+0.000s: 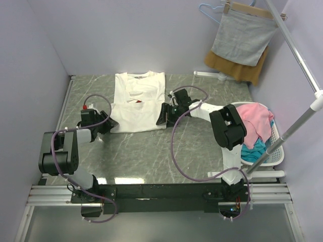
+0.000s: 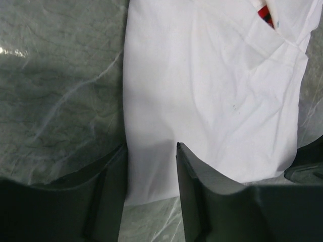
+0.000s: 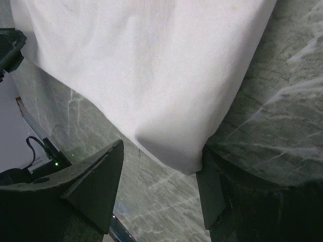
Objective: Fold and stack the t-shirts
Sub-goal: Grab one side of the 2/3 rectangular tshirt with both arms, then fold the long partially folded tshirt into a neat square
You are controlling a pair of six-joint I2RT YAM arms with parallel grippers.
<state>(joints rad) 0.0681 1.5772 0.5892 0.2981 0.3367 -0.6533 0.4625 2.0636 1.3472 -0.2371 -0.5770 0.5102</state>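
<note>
A white t-shirt [image 1: 137, 101] lies on the marble table at the middle back, its lower half folded up over the chest; only a sliver of the red print [image 1: 137, 101] shows. My left gripper [image 1: 107, 122] is open at the shirt's near left corner, and in the left wrist view [image 2: 151, 151] the white cloth edge [image 2: 202, 91] lies between the fingers. My right gripper [image 1: 164, 115] is open at the near right corner, and the right wrist view [image 3: 161, 156] shows that corner [image 3: 171, 101] between the wide-apart fingers.
A white laundry basket [image 1: 275, 146] with pink and blue clothes stands at the right edge. A grey cloth [image 1: 242, 38] and a mustard-brown cloth [image 1: 237, 68] hang at the back right by a slanted metal pole [image 1: 303, 65]. Purple walls close the sides.
</note>
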